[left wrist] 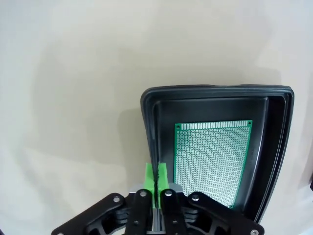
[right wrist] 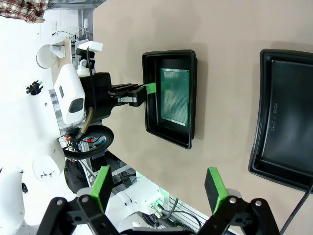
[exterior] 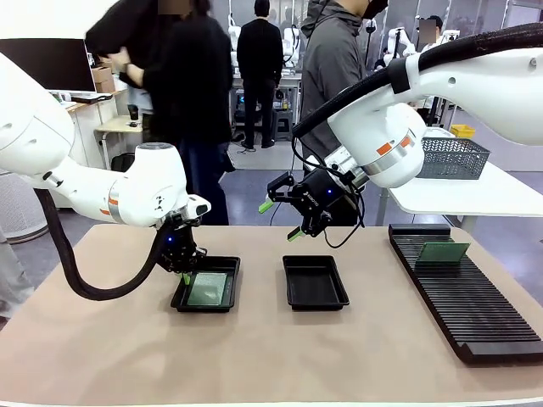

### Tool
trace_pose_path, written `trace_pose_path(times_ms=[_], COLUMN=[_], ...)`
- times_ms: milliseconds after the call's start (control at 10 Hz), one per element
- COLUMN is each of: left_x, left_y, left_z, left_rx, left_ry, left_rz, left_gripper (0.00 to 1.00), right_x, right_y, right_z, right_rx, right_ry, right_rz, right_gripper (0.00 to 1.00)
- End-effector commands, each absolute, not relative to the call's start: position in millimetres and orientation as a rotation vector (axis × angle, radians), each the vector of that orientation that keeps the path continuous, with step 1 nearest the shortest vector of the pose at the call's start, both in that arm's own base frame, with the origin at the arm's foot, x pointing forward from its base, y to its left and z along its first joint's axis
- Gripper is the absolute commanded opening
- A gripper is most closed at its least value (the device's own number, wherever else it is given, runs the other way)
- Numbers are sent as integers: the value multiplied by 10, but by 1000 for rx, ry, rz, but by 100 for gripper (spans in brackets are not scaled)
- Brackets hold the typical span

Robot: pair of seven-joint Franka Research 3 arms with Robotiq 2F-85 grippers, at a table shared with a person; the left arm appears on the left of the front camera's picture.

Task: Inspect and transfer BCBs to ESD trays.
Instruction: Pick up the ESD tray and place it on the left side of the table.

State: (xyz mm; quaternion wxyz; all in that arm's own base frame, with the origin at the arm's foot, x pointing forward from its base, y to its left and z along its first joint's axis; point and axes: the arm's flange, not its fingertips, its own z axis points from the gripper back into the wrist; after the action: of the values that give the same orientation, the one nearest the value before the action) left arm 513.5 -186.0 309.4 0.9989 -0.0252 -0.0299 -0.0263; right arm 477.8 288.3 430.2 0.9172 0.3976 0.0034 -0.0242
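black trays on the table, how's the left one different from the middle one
The left tray holds a green board; the middle tray is empty. The left pincer is shut right at the left tray's rim, while the right pincer hangs open in the air near the middle tray, not touching it. Both are shallow black rectangles with flared rims, lying flat on the tan table.

- Left wrist view: near corner of the board (left wrist: 210,161) is hidden behind the left gripper (left wrist: 156,178).
- Right wrist view: second tray (right wrist: 266,122) is cut by the frame edge.
- Front view: rack (exterior: 475,297) is clipped at the right edge.
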Motion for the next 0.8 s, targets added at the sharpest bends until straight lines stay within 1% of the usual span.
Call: trace_pose_path(times_ms=[0,200,300,400,700], left_x=[5076,5087,5095,5136,5136], left_y=[-1861,-1849,-1841,-1858,-1858], left_z=[3094,3090,3100,3097,3097], left_rx=[-58,-60,-101,-53,-53], left_ry=[-77,-68,-50,-60,-60], left_rz=[-21,-12,-23,-49,-49], left_gripper=[0,0,0,0,0], right_x=[4777,4777,4777,4777,4777], right_y=[2899,2899,2899,2899,2899], right_z=[4319,4319,4319,4319,4319], right_rx=[814,814,814,814,814], right_ry=[5,5,5,5,5], right_rz=[-54,-54,-54,-54,-54], right_gripper=[100,100,100,100,100])
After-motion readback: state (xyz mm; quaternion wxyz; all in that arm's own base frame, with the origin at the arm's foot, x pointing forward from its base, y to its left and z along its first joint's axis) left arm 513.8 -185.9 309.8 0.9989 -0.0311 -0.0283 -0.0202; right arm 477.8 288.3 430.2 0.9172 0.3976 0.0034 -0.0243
